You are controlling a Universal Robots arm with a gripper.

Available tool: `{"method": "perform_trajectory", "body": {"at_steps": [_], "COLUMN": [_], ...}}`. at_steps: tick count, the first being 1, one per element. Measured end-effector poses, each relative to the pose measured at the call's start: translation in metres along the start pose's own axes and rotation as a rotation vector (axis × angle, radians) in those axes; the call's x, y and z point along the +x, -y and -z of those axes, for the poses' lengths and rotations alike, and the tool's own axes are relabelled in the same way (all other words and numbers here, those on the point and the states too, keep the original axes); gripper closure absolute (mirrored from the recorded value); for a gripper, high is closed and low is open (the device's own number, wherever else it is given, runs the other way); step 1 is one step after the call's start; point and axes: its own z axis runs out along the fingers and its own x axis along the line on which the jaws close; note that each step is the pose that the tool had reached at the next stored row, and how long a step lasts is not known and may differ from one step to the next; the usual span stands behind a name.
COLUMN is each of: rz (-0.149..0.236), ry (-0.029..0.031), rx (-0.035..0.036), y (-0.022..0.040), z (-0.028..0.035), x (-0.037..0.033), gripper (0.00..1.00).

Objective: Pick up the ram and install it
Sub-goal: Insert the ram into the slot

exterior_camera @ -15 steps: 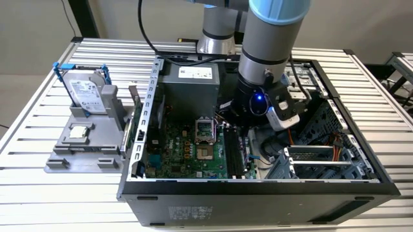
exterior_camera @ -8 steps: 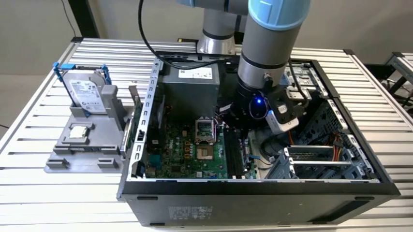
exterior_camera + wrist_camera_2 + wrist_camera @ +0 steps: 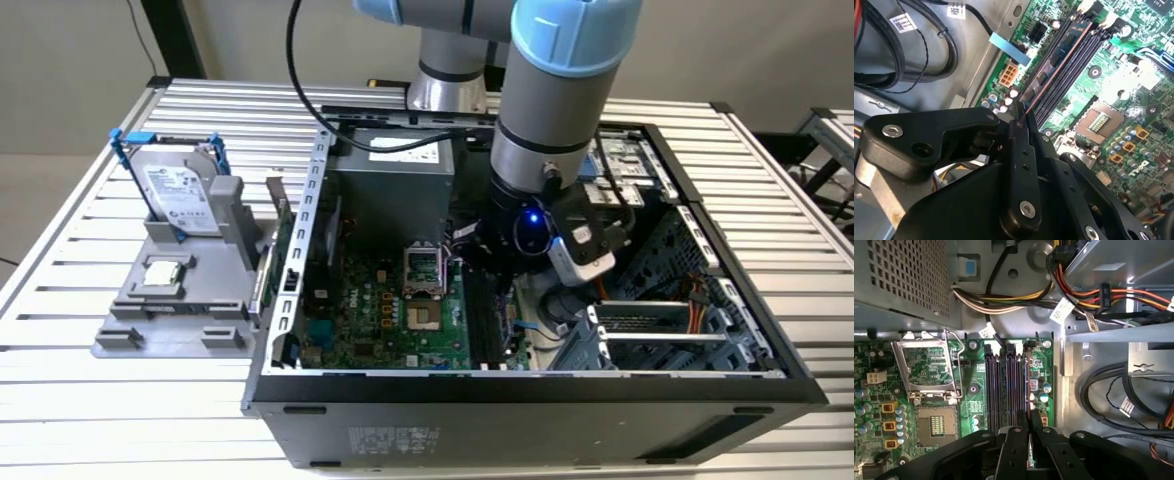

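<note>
My gripper (image 3: 483,275) is low inside the open computer case, over the motherboard (image 3: 380,310). Its fingers (image 3: 1019,432) are shut on the ram (image 3: 1054,60), a thin green stick with black chips, seen edge-on in the first wrist view (image 3: 1027,382). The ram stands on its long edge and runs along the black memory slots (image 3: 995,390), over the slot nearest the board's edge by the case wall. In the second wrist view it reaches from the gripper (image 3: 1021,117) toward the white slot latches (image 3: 1109,20). I cannot tell whether it sits in the slot.
The open processor socket (image 3: 934,425) and its raised metal frame (image 3: 929,365) lie beside the slots. Bundled cables (image 3: 1104,295) and a drive cage (image 3: 667,340) crowd the other side. Outside the case, a grey holder (image 3: 174,325) carries a blue-framed hard drive (image 3: 180,185) and a square chip (image 3: 163,272).
</note>
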Motion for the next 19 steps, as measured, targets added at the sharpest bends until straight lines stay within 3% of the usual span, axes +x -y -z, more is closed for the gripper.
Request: {"method": "perform_trajectory", "body": {"at_steps": [9, 19], "rz": [0.000, -0.002], "ry": [0.0000, 0.0000], "rx": [0.0002, 0.0003], "y": [0.0007, 0.0027], "z": [-0.0056, -0.0075], "x": [0.0005, 0.0016], "gripper": [1.00, 1.00]}}
